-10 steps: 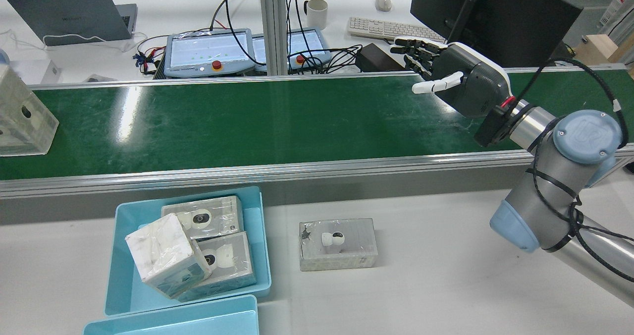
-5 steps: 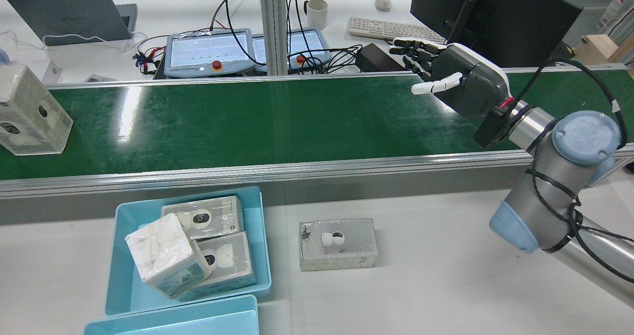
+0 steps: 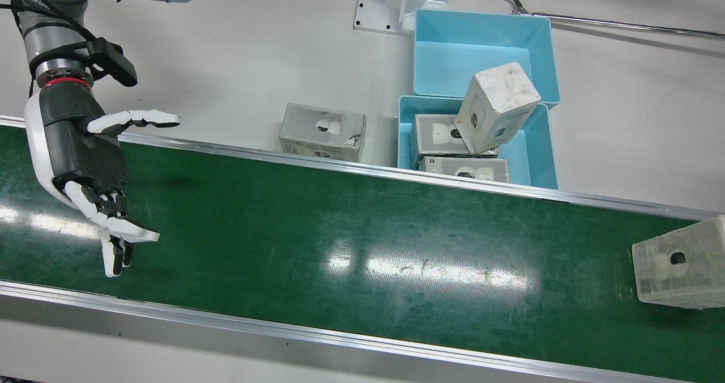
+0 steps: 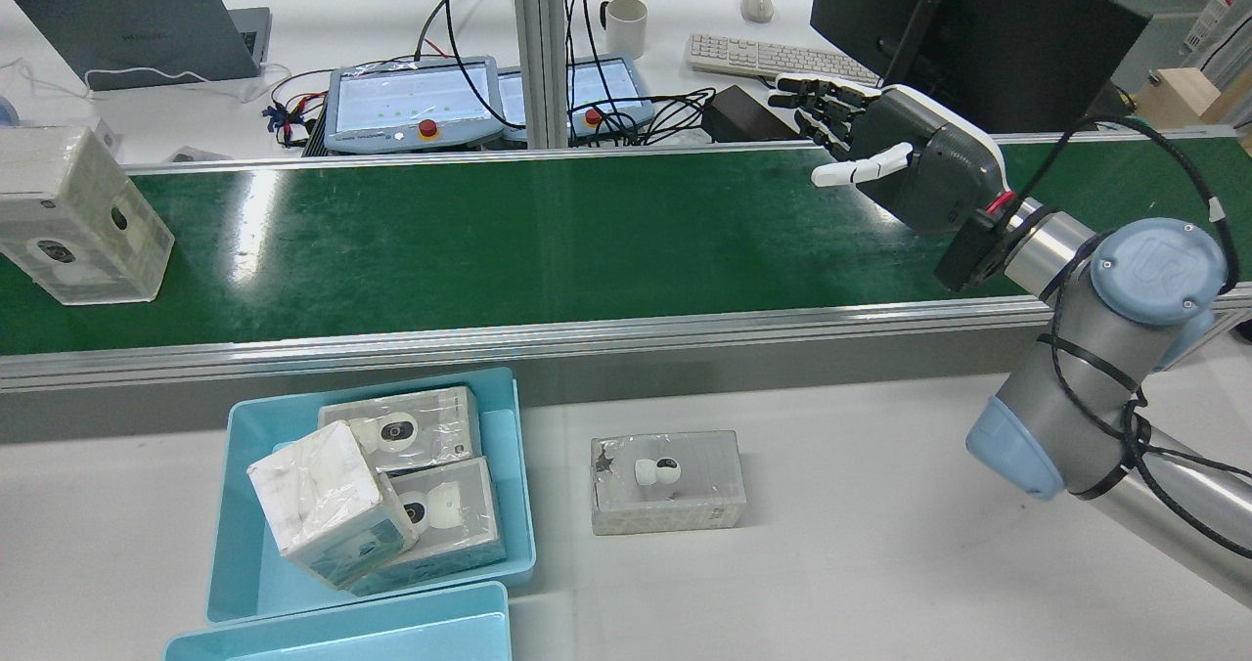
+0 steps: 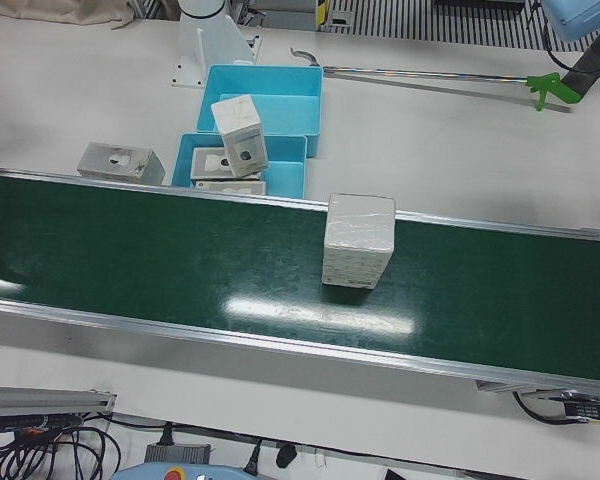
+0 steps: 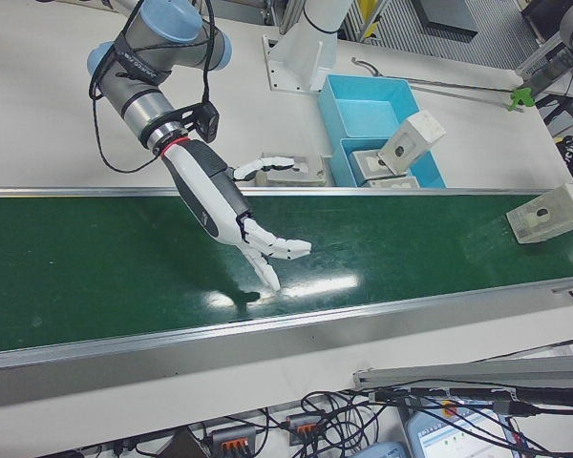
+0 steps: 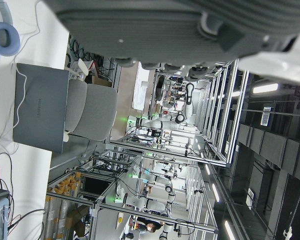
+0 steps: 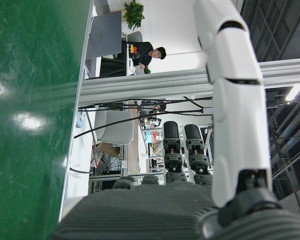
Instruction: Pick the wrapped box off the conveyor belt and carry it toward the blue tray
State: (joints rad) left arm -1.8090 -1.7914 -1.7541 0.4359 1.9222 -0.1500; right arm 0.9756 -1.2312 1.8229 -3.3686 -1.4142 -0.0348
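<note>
Wrapped box has ridden further along the belt toward me, still well short. My right hand waits over the belt, fingers spread, empty.

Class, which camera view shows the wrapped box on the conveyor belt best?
The left-front view: the wrapped box sits whole, mid-frame on the conveyor belt. The front, rear and right-front views catch it only near the frame edge; the hand views miss it.
</note>
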